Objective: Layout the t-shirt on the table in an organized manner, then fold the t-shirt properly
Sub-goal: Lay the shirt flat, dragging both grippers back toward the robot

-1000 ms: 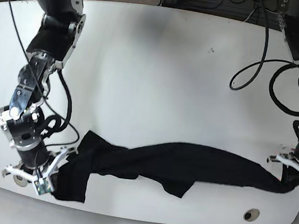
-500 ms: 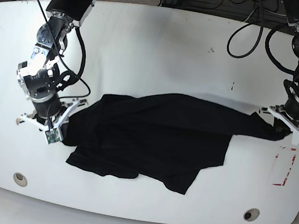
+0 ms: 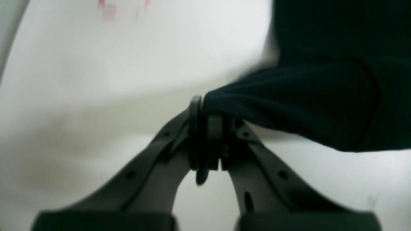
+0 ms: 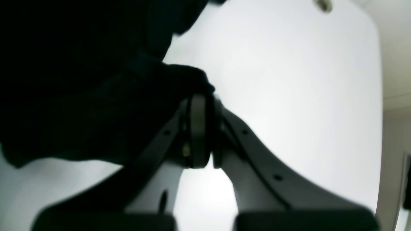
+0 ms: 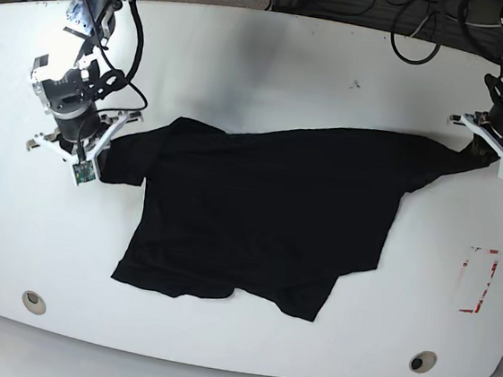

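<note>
The black t-shirt point(image 5: 258, 207) lies spread across the middle of the white table point(image 5: 273, 65), its hem toward the front edge. My left gripper point(image 5: 489, 152) at the right of the base view is shut on the shirt's right sleeve end; in the left wrist view point(image 3: 208, 128) the cloth point(image 3: 289, 106) is pinched between the jaws. My right gripper point(image 5: 102, 150) at the left is shut on the other sleeve; the right wrist view point(image 4: 200, 128) shows black cloth point(image 4: 96, 96) bunched at the tips. The neck label is hidden.
Two round grommet holes sit near the front edge, left point(image 5: 34, 300) and right point(image 5: 422, 360). A red tape rectangle point(image 5: 478, 281) marks the table at the right. Cables hang behind the far edge.
Both grippers have dragged the shirt away from the front edge toward the middle and far side. The shirt has gone from a bunched strip to a spread-out shape.
</note>
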### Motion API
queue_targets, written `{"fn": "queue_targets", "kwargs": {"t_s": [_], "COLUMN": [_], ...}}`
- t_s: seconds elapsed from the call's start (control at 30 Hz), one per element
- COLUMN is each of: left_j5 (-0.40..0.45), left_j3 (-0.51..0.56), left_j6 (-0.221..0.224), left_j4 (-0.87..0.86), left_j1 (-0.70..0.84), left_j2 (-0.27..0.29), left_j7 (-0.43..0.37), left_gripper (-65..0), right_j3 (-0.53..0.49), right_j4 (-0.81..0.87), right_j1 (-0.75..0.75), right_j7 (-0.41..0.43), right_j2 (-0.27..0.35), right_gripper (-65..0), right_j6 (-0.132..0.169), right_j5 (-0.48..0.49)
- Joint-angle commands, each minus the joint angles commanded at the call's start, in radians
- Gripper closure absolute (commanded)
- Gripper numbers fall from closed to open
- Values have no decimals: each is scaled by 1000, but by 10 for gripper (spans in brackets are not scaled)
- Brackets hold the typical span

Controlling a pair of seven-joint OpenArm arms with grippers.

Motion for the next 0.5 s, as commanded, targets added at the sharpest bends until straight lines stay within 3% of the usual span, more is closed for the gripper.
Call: {"fn": "queue_targets", "kwargs": {"t_s": [0.4,0.5], "left_j5": [0,0], "left_j3": [-8,-8], "left_j6": [0,0], "left_j4": [0,0], "left_j1": [83,84], "left_j2": [23,34], "left_j7": [0,2], "left_gripper": [-12,-15], "right_j3": [0,2], "right_j4": [-2,-3], "right_j1": [-72,-72], "right_j7": [0,2], "right_j2": [-3,-29], "right_gripper": [-5,-5], "right_j6": [0,0], "right_j5": [0,-2]}}
